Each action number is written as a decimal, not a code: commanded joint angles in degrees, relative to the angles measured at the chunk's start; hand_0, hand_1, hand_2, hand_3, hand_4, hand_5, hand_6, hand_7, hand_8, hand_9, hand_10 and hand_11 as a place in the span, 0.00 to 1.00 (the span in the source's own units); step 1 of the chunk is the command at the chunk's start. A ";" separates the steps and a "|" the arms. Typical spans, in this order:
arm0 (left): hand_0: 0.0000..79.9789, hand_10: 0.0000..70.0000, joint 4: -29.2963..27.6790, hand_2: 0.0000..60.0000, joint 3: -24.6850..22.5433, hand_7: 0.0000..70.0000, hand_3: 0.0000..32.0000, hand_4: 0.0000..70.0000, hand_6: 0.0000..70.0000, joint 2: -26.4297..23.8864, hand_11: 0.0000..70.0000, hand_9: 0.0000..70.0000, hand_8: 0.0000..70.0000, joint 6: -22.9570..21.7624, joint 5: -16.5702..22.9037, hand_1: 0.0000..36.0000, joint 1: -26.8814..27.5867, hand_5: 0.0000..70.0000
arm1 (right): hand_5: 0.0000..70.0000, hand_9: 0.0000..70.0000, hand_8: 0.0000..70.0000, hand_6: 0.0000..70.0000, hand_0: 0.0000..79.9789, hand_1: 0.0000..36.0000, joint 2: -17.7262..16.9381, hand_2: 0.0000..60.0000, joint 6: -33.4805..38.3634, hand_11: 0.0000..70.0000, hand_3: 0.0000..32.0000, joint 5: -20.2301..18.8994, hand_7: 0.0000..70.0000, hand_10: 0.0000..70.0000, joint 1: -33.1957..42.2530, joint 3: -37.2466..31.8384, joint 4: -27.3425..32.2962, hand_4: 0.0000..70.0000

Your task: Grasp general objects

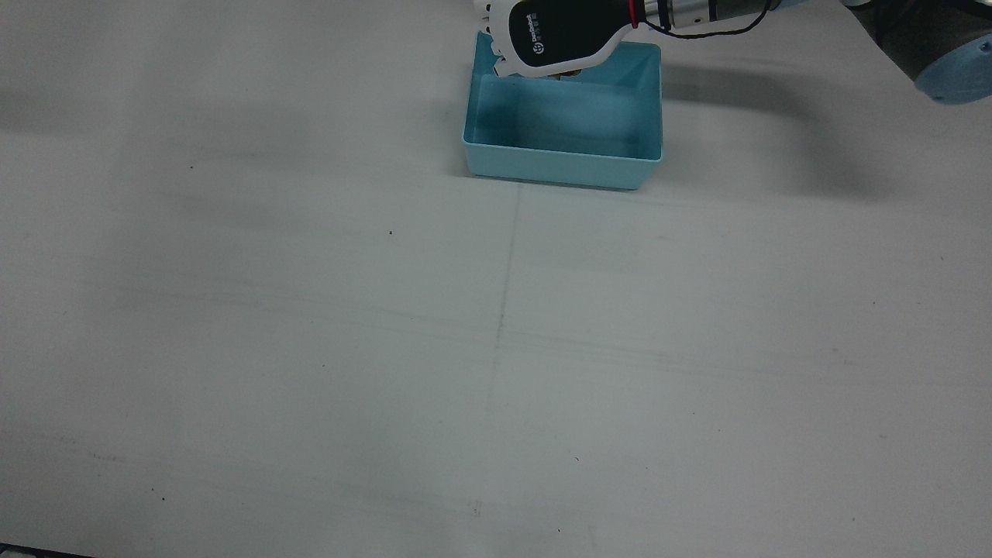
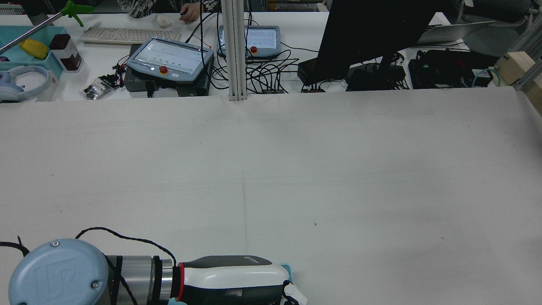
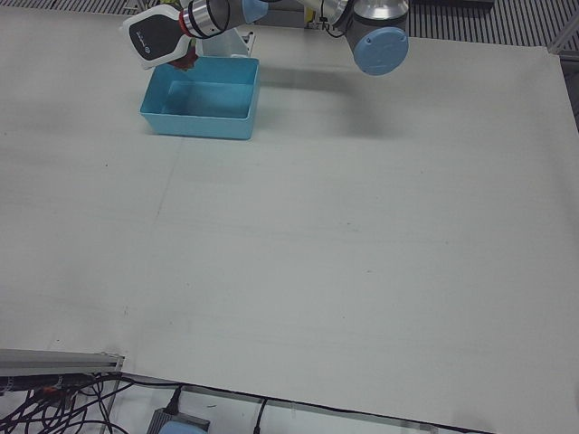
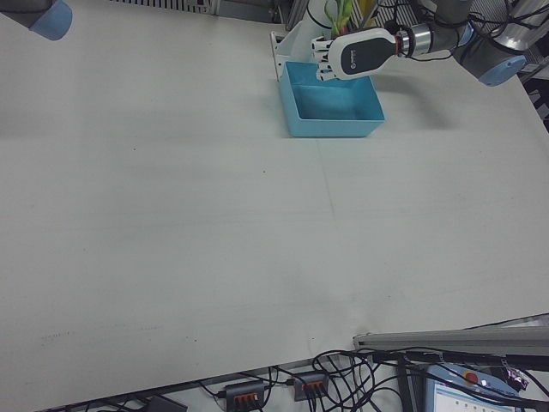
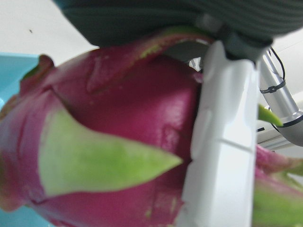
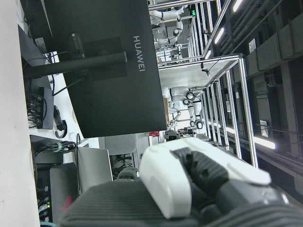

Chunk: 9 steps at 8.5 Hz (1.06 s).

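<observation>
Front view: my left hand (image 1: pixel 554 35) hovers over the light-blue rectangular plastic bin (image 1: pixel 563 164) at 12 o'clock on the table (image 1: pixel 310 349). Left hand view: fingers (image 5: pixel 222 142) clamp the magenta, green-scaled dragon fruit (image 5: pixel 109 151), long axis crosswise. Right hand view: right hand (image 6: pixel 189 189) far off, open and empty.

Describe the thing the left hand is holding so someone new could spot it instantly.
Start at the light blue bin, the only container on the white table, near the robot's side. The left hand hangs over the bin's far corner, shut on a dragon fruit. It is magenta-skinned with green-tipped scales, the only fruit on the work surface, and mostly hidden under the hand except in the left hand view.
</observation>
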 commanded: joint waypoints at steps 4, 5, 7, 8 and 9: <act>0.97 0.02 0.07 0.00 -2.83 0.08 0.96 0.00 0.00 3.80 0.07 0.00 0.00 0.14 -4.03 0.56 1.26 0.75 | 0.00 0.00 0.00 0.00 0.00 0.00 0.00 0.00 0.00 0.00 0.00 0.05 0.00 0.00 0.00 -0.12 0.06 0.00; 0.97 0.02 -0.02 0.00 -2.75 0.08 0.91 0.00 0.00 5.03 0.08 0.00 0.00 0.14 -4.03 0.57 -0.40 0.76 | 0.00 0.00 0.00 0.00 0.00 0.00 0.09 0.00 0.00 0.00 0.00 0.05 0.00 0.00 0.00 -0.12 0.06 0.00; 0.99 0.02 -1.50 0.00 -1.96 0.08 0.81 0.00 0.00 8.97 0.09 0.00 0.00 -0.82 -2.89 0.58 -12.21 0.78 | 0.00 0.00 0.00 0.00 0.00 0.00 0.00 0.00 0.00 0.00 0.00 0.05 0.00 0.00 0.00 -0.03 0.06 0.00; 0.98 0.03 -10.65 0.00 1.27 0.08 0.79 0.00 0.00 13.69 0.09 0.00 0.00 -5.27 -0.62 0.57 -19.59 0.79 | 0.00 0.00 0.00 0.00 0.00 0.00 0.00 0.00 0.00 0.00 0.00 0.05 0.00 0.00 0.00 -0.03 0.06 0.00; 0.95 0.05 -24.83 0.00 8.43 0.10 0.89 0.00 0.00 18.61 0.12 0.00 0.00 -12.62 1.32 0.58 -25.58 0.88 | 0.00 0.00 0.00 0.00 0.00 0.00 0.00 0.00 0.00 0.00 0.00 0.05 0.00 0.00 0.00 -0.03 0.06 0.00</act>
